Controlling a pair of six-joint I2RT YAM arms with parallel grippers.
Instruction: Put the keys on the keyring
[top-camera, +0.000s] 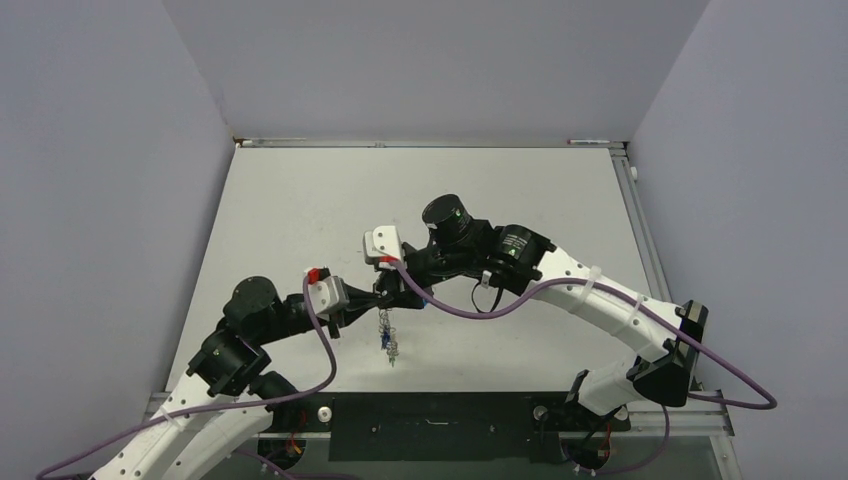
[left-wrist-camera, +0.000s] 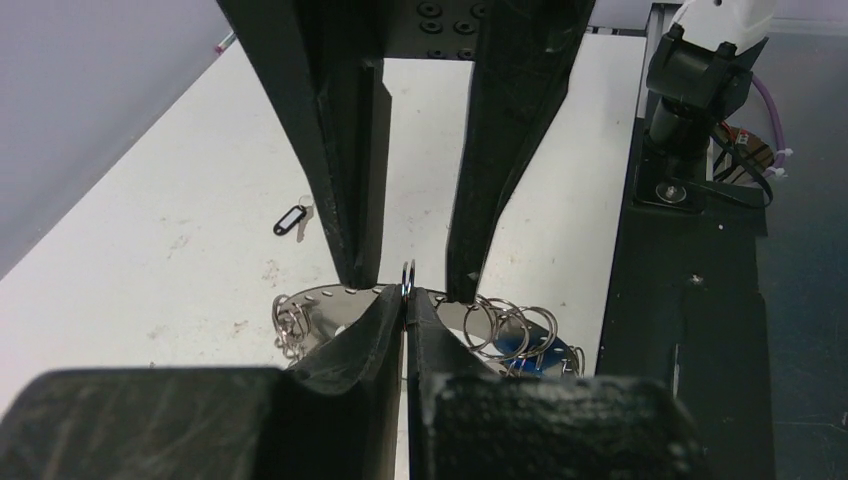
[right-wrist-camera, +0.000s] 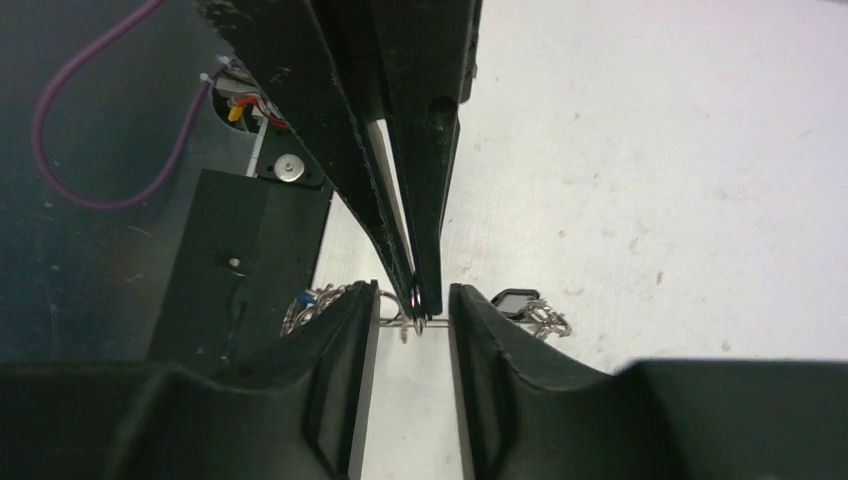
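Both grippers meet mid-frame in the top view. My left gripper (left-wrist-camera: 407, 298) pinches tight on the keyring (left-wrist-camera: 325, 298) rim, my right gripper (right-wrist-camera: 412, 320) stands slightly parted astride it, and the keys (top-camera: 388, 340) dangle just below.

White table top (top-camera: 300, 200), matte, flecked with small dark specks and scuffs. Spreads on every side below the left gripper (left-wrist-camera: 405, 298) and the right gripper (right-wrist-camera: 412, 295), set tip to tip above it. Carries one loose black-headed key (left-wrist-camera: 290, 220), flat on the surface, well apart from the left gripper's tips, off to the left in its wrist view. Edged by a metal rail (top-camera: 430, 143) beyond the grippers and a black plate (top-camera: 430, 412) behind them, by the arm bases. The keyring (left-wrist-camera: 330, 300) under the tips does not touch the surface.
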